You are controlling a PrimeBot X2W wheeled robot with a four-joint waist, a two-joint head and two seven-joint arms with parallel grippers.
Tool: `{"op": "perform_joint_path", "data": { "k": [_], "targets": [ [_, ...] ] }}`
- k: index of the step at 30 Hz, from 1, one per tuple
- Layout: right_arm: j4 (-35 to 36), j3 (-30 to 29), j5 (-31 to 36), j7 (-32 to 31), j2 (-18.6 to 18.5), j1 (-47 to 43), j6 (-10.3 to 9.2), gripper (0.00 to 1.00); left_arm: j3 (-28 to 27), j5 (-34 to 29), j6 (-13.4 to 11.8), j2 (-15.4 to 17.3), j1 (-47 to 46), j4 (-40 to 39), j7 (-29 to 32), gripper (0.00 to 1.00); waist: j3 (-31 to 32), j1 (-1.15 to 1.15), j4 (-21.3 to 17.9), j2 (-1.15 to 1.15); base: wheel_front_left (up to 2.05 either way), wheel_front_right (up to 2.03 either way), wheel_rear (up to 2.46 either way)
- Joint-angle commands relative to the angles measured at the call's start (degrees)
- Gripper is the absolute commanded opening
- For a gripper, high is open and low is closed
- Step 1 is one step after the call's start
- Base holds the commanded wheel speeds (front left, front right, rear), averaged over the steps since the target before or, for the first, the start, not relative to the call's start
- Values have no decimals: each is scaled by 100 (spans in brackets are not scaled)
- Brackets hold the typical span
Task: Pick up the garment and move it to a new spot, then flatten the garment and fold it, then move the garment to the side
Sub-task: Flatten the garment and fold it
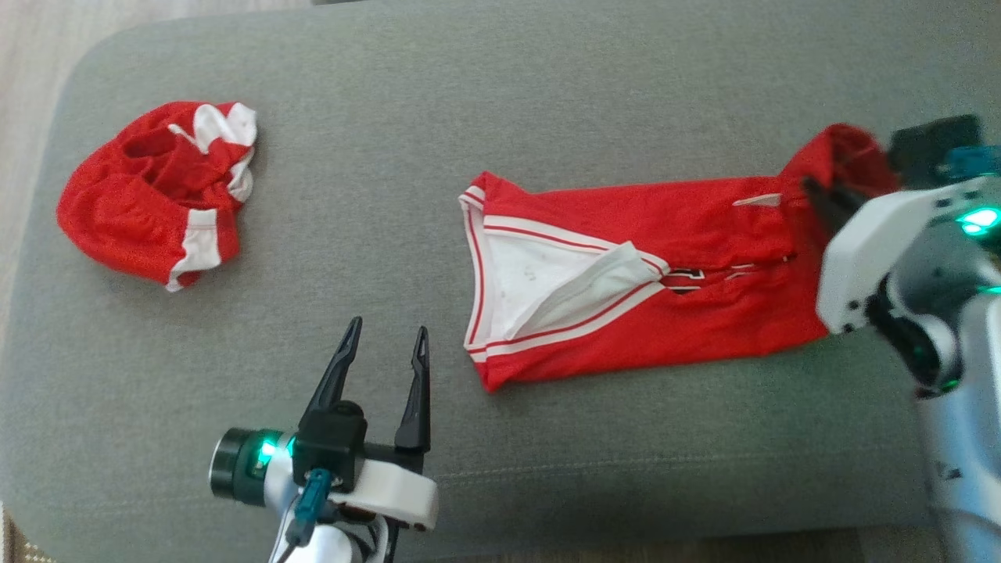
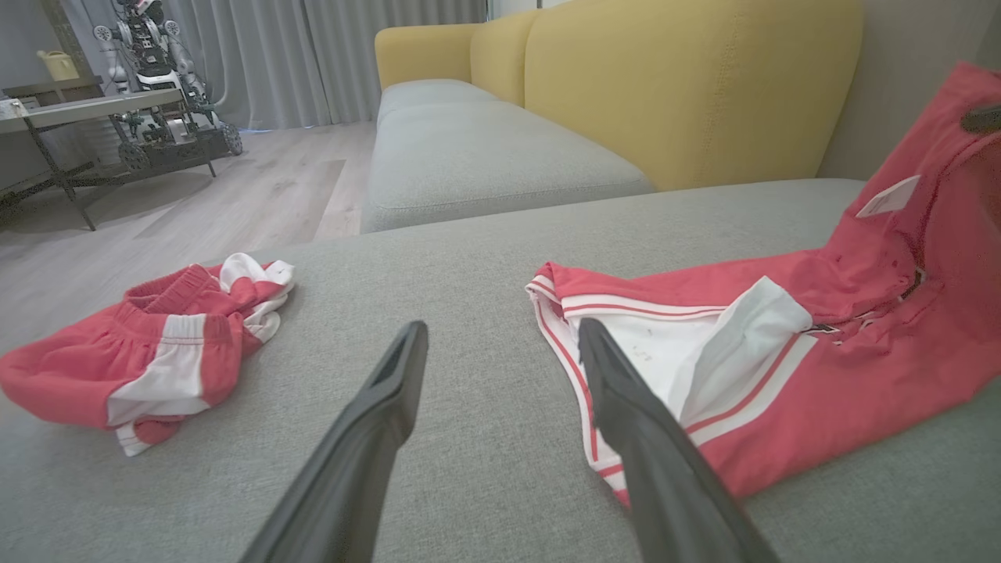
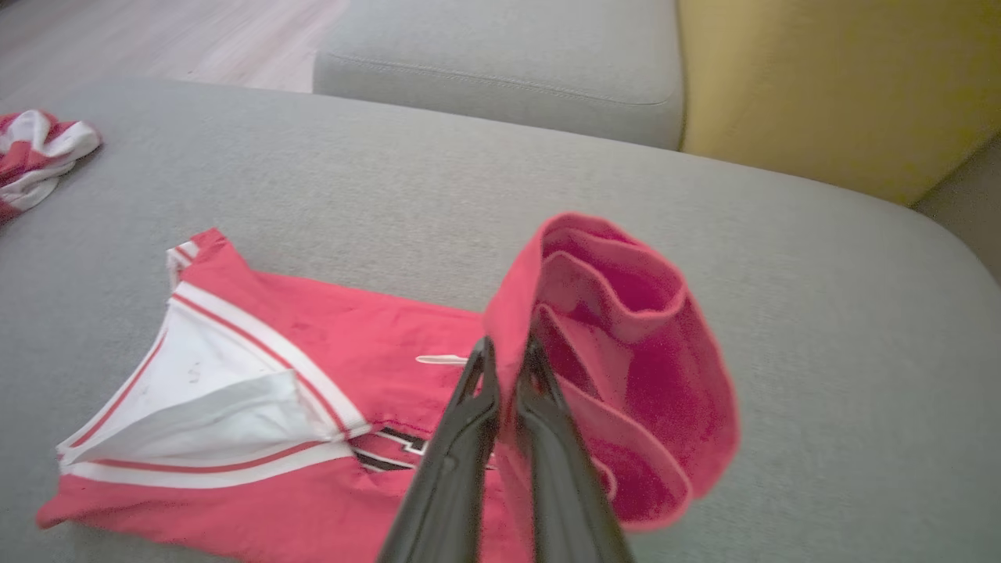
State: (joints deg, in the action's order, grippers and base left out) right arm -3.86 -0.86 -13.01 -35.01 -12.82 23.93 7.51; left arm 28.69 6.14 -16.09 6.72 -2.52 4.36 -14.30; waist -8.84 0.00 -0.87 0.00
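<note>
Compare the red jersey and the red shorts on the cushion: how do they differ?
The jersey lies stretched out, mostly flat; the shorts sit crumpled in a heap. The jersey's one end is lifted, pinched in the shut right gripper; the shorts lie untouched, apart from the open left gripper. Both are red with white trim, on the grey cushion.

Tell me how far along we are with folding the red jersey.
Done so far, it seems: the jersey lies stretched along the grey cushion, apparently folded once lengthwise. In hand: the right gripper is shut on the hem end, which is lifted off the cushion and curled, likely for a cross fold. The left gripper is open and empty near the collar. Left: finish the fold, then move the jersey aside.
</note>
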Motion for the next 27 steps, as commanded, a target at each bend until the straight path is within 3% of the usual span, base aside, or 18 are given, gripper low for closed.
{"op": "perform_joint_path", "data": {
  "k": [1,15,27],
  "targets": [
    [197,246,-83,-44,-26,215,-2,0,-231,-45,12,-59,-83,-146,-70,100,40,0,95,0,0,0,0],
    [-865,1657,-495,-85,572,1014,-2,0,-154,-25,143,-242,-61,-53,-70,100,118,0,833,0,0,0,0],
    [-1871,2066,-617,182,845,1200,-2,0,-14,26,232,-344,-143,59,-70,100,130,0,1261,0,0,0,0]
  ]
}}
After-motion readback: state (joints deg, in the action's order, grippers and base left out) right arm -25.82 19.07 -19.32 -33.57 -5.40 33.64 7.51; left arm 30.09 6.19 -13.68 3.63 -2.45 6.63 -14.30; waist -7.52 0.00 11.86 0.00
